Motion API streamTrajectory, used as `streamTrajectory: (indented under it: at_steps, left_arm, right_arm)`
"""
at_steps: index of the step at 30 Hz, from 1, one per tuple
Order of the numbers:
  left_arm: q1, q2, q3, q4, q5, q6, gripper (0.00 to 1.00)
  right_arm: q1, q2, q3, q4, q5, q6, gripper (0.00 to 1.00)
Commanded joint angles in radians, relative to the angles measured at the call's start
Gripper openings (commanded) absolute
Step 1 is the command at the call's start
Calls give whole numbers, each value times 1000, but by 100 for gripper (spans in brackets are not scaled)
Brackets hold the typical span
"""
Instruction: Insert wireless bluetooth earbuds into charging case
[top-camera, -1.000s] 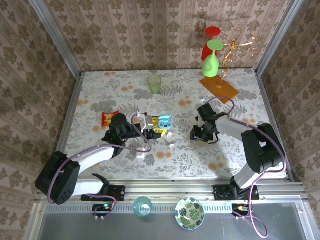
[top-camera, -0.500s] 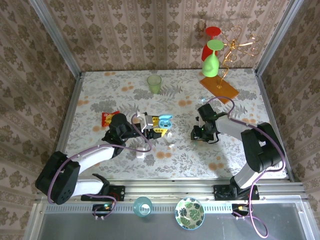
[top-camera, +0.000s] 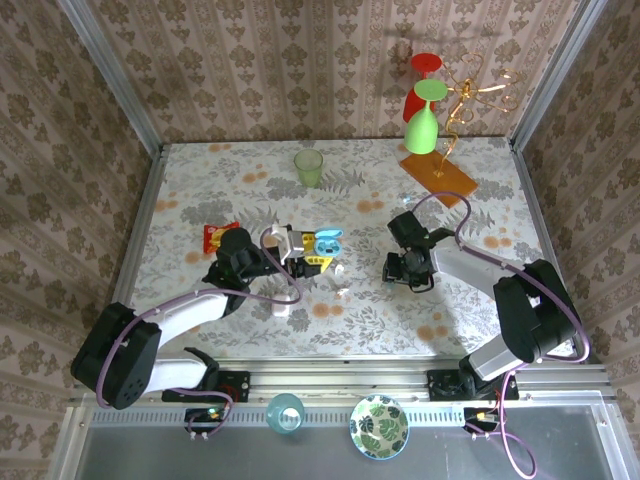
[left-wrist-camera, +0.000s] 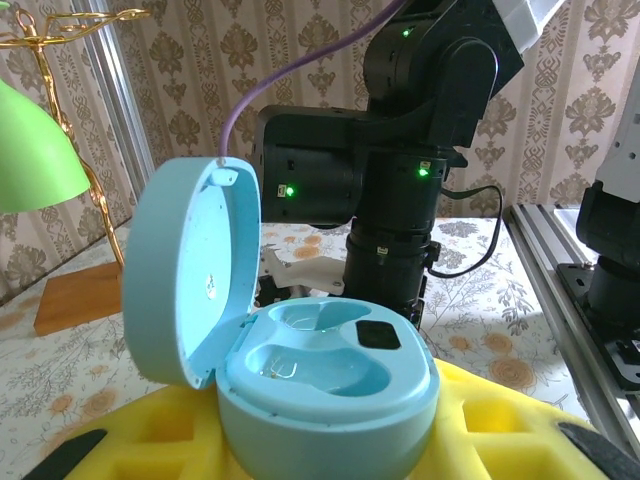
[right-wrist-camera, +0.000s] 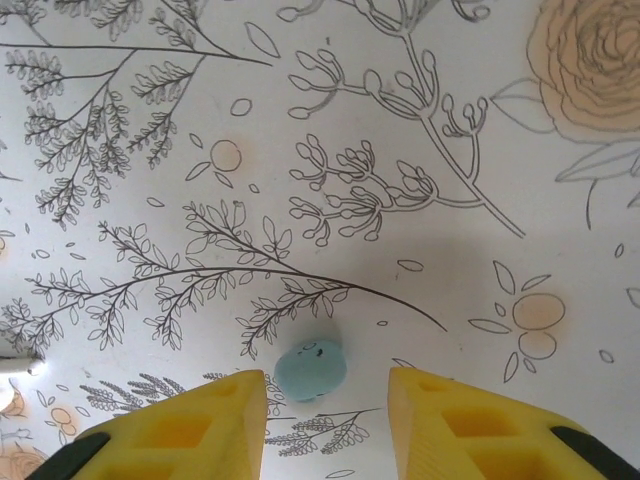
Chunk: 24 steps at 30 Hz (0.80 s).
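Note:
The charging case (left-wrist-camera: 330, 370) here is light blue and round, not white. Its lid (left-wrist-camera: 190, 270) stands open and both wells look empty. My left gripper (left-wrist-camera: 330, 445) is shut on it, yellow pads (left-wrist-camera: 120, 450) at either side; from above, the case (top-camera: 328, 240) is held high over the table. One small light blue earbud (right-wrist-camera: 311, 371) lies on the flowered tabletop. My right gripper (right-wrist-camera: 325, 390) is open and hangs over it, the earbud between the yellow fingers (right-wrist-camera: 200, 425) without touching them. The right gripper (top-camera: 408, 272) sits right of the case.
A green cup (top-camera: 309, 167) stands at the back. An orange board (top-camera: 440, 175) with a gold stand and green and red glasses (top-camera: 424, 110) fills the back right. A red-yellow packet (top-camera: 218, 235) lies left of my left wrist. A small white piece (top-camera: 283, 308) lies near the front.
The right arm has shifted slightly, its gripper moving a little to the right. The left gripper and the case have stayed almost in place.

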Motion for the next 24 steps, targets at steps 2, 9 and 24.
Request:
streamTrajectory:
  at_steps: [2,9,24]
  left_arm:
    - [8,-5,-13,55,7,-7,26]
    - [7,-18,-14,39,5,-3,26]
    - [8,-29,-17,14,-4,10,26]
  right_arm:
    - [8,5,-43,53,-65,111,37]
    - [13,47,-42,105,-95,122,38]
    - [13,129,68,77,-88,-20,33]
